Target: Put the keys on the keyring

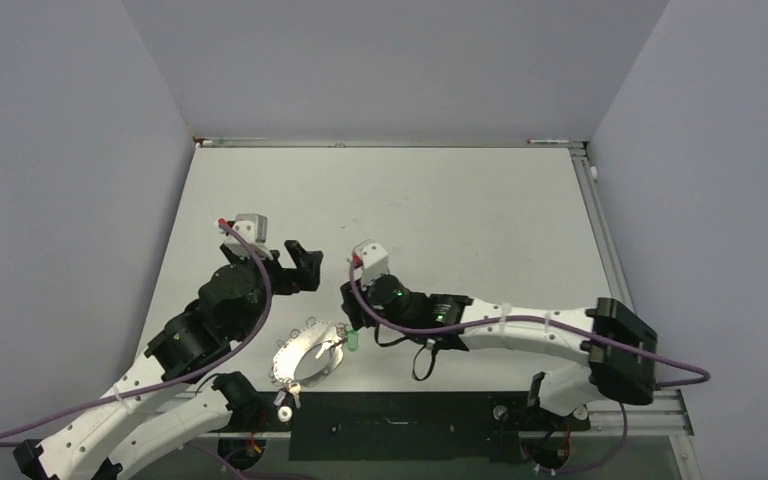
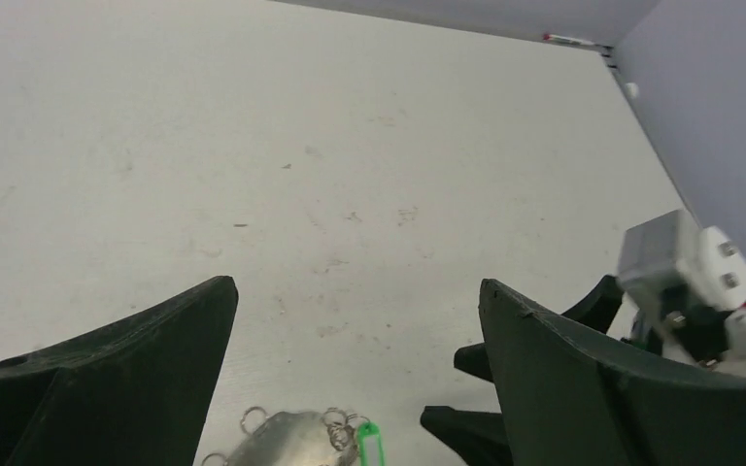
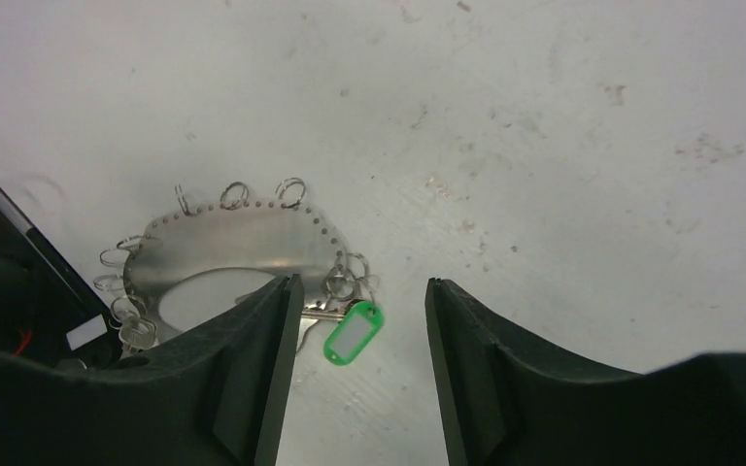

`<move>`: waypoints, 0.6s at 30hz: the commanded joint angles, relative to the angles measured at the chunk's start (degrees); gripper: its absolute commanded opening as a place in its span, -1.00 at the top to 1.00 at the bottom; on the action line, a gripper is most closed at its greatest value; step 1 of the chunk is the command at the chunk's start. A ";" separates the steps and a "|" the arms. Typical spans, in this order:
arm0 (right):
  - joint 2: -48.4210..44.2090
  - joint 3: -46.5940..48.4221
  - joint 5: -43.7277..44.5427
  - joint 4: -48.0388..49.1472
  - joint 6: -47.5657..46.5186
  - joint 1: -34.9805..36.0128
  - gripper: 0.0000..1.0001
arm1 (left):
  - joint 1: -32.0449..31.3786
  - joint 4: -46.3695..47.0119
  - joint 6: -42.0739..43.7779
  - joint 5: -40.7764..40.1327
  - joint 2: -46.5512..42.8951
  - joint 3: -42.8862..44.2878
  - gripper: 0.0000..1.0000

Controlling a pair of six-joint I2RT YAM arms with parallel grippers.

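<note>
Losing most of one of the keys [image 3: 314, 314] plus the lower part of the keyring [image 3: 233, 248] behind a right gripper [image 3: 361, 283] finger in its wrist view. Only getting the keyring's top sliver in the left wrist view, rest chopped by the bottom edge. Can't pick out single keys from up top, too tiny.

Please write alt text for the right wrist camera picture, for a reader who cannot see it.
The right hand, its two black fingers open and empty, hovers over a flat silvery metal plate edged with small rings, which lies on a white table. A green tag lies beside the plate, in the gap between the fingers.
</note>
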 commanded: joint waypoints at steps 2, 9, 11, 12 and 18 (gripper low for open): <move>13.45 10.35 0.45 -3.23 3.80 3.61 -0.02 | 0.31 -19.41 1.82 -10.14 0.30 7.76 -0.90; 27.00 20.45 -10.85 -1.65 6.99 0.36 0.04 | 0.74 -17.73 5.86 -16.11 -6.71 2.86 -0.90; 29.61 21.77 -16.08 -0.35 9.04 -1.79 0.11 | 1.57 -16.74 6.13 -15.00 -8.30 1.40 -0.90; 30.70 22.36 -18.46 0.37 10.01 -2.73 0.14 | 2.20 -16.77 6.15 -14.43 -8.92 1.19 -0.90; 37.14 26.12 -24.58 1.17 12.56 -5.34 0.16 | 4.69 -15.88 7.10 -11.25 -10.18 0.18 -0.89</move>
